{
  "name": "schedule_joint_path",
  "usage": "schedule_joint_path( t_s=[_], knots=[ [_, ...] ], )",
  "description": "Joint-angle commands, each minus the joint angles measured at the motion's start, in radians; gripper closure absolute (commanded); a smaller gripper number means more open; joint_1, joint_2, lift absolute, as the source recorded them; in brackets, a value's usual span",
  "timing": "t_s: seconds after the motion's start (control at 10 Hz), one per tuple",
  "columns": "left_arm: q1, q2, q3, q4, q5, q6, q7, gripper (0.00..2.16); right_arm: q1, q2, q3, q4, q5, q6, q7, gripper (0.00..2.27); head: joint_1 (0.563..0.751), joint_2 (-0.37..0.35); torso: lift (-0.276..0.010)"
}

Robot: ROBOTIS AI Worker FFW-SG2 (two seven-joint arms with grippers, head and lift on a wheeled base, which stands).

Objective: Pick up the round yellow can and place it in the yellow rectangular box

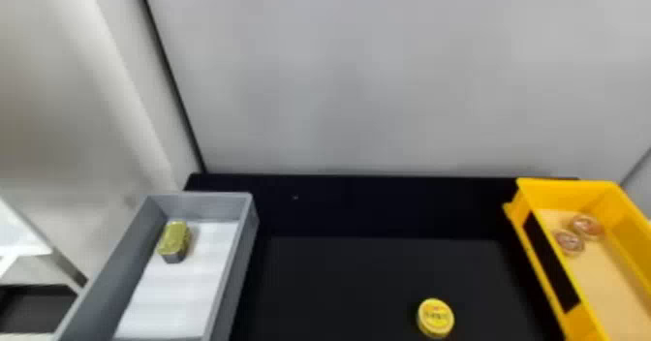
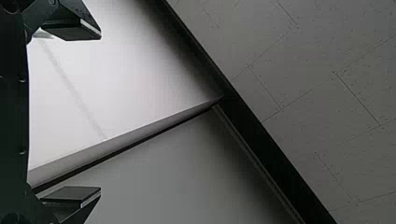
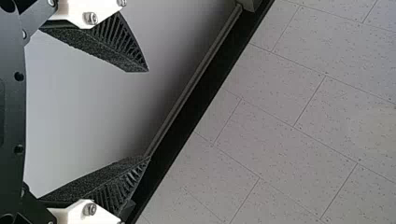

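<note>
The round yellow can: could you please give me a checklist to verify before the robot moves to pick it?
1. Round yellow can rests on the black tabletop: ok.
2. Yellow rectangular plastic box has room beside two small round reddish items: ok.
3. Right gripper: fingers apart, nothing between: ok.
4. Right gripper positioned at the can: not ok; its wrist view faces wall and ceiling.
5. Can within right arm's reach: cannot tell.

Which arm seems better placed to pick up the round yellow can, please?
Probably the right: the round yellow can lies right of centre in the head view, nearer the yellow rectangular box than the gray box, and the right gripper is open and empty.
</note>
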Motion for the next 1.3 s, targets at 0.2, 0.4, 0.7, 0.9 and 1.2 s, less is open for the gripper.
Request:
schedule_joint_path(
  t_s=[0.2, 0.4, 0.7, 0.9, 1.2],
  knots=[
    [0.001, -0.002, 0.008, 0.0, -0.014, -0.014, -0.011, 0.11, 0.0, 0.0, -0.001, 0.0, 0.0, 0.003, 0.0, 0.13, 0.72, 0.032, -0.001],
    [0.001, -0.002, 0.008, 0.0, -0.014, -0.014, -0.011, 0.11, 0.0, 0.0, -0.001, 0.0, 0.0, 0.006, 0.0, 0.13, 0.72, 0.032, -0.001],
    [0.001, -0.001, 0.006, 0.0, -0.014, -0.014, -0.011, 0.11, 0.004, 0.0, 0.002, 0.0, -0.006, 0.029, 0.0, 0.13, 0.72, 0.032, -0.001],
    [-0.005, -0.001, -0.003, 0.003, -0.014, -0.014, -0.011, 0.11, -0.012, 0.006, -0.002, 0.001, -0.124, 0.199, -0.006, 0.13, 0.72, 0.032, -0.001],
    [-0.008, 0.001, -0.011, 0.008, -0.014, -0.014, -0.011, 0.11, -0.114, 0.123, -0.045, 0.052, -0.259, 0.712, 0.16, 0.13, 0.72, 0.032, -0.001]
  ],
)
